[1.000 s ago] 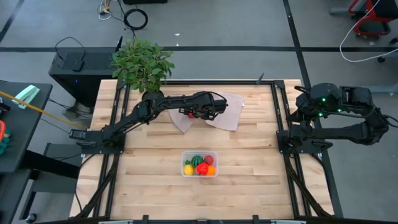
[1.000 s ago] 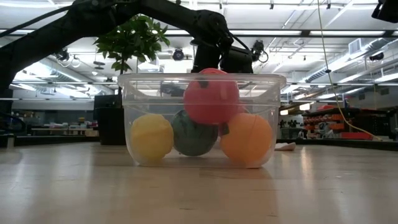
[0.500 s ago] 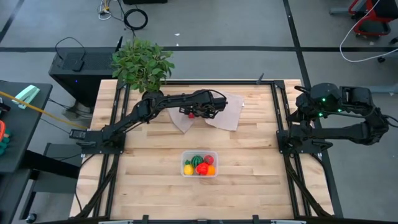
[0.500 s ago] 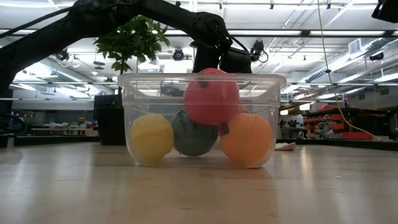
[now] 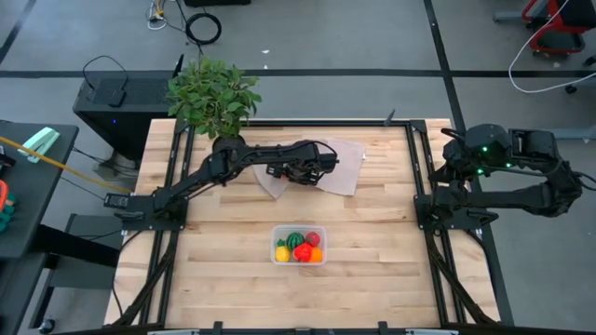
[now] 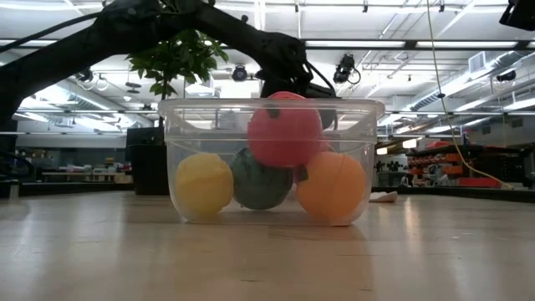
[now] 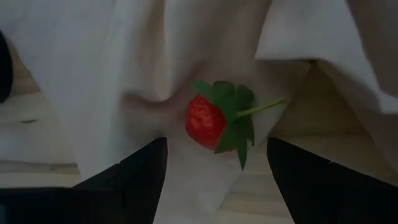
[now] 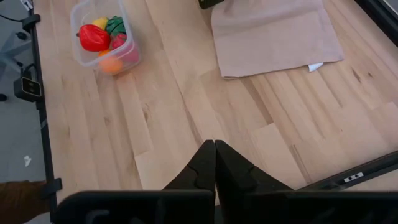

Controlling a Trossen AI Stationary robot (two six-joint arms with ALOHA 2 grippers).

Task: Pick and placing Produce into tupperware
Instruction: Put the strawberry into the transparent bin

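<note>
One strawberry between spread left hand; five pieces in tupperware.

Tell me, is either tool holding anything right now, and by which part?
Nothing is held. The left tool is open, its fingers either side of the toy strawberry lying on the beige cloth. The right tool is shut and empty.

Wooden surface bare around small clear plastic tupperware. Far end crowded by crumpled beige cloth, leafy green potted plant. Small red toy strawberry hemmed by cloth folds, gap left between open jaws.
</note>
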